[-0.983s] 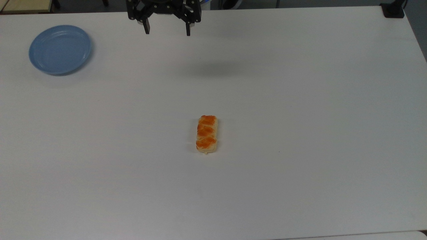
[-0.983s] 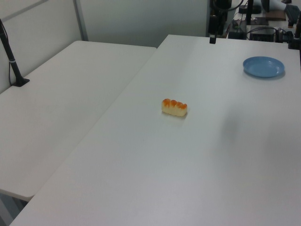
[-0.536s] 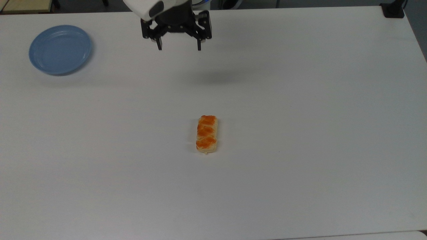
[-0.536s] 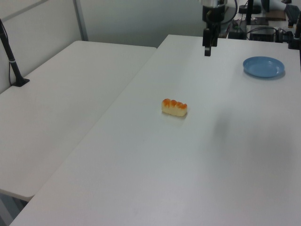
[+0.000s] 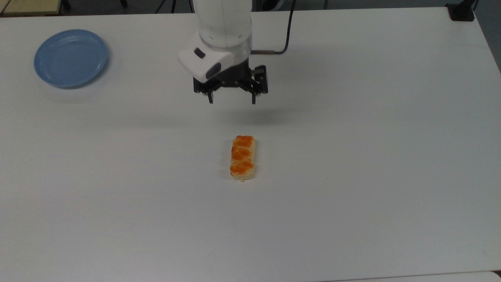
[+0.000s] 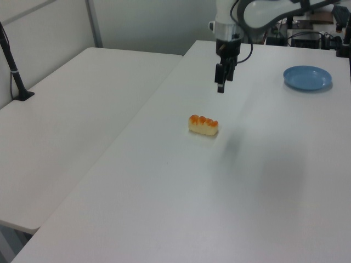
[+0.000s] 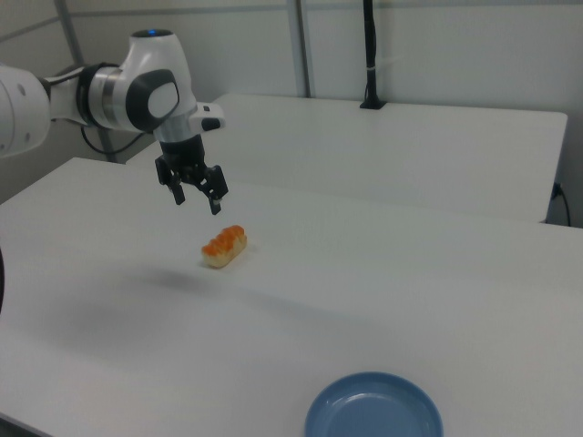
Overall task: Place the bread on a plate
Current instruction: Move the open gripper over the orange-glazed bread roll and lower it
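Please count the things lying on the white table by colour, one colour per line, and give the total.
Light blue: 1, the plate
Pale yellow with orange-brown patches: 1, the bread
Total: 2

Bread flat on the table, plate sitting empty and well apart from it.
The bread (image 5: 243, 157), a pale-yellow oblong bun with glossy orange-brown patches on top, lies lengthwise along the 12-to-6 line near the middle of the top view. The plate (image 5: 70, 57), round, light-blue, shallow and raised at the rim, rests upright far off at the bread's 10 o'clock.
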Controlling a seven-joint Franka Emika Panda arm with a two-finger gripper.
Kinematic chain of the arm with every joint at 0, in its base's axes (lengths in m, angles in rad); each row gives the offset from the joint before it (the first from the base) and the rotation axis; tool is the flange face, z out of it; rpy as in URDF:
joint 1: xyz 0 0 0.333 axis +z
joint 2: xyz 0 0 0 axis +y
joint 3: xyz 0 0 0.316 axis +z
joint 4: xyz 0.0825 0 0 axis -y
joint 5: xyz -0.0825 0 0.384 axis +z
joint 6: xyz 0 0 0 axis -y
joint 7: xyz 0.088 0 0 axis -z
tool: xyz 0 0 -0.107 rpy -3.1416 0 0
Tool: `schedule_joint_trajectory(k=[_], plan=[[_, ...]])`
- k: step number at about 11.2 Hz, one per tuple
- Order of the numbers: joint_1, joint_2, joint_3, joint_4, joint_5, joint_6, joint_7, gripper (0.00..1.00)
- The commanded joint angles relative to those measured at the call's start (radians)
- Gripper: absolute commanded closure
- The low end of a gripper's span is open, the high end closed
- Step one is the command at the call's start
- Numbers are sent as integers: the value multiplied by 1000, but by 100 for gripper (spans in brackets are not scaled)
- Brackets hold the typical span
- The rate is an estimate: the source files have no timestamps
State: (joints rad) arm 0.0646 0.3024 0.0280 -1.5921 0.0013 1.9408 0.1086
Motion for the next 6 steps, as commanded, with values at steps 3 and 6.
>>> schedule_joint_trajectory(k=[3,6], plan=[[64,125,-2,-2,-125,156,167,0],[64,172,-2,-2,-161,228,223,0]])
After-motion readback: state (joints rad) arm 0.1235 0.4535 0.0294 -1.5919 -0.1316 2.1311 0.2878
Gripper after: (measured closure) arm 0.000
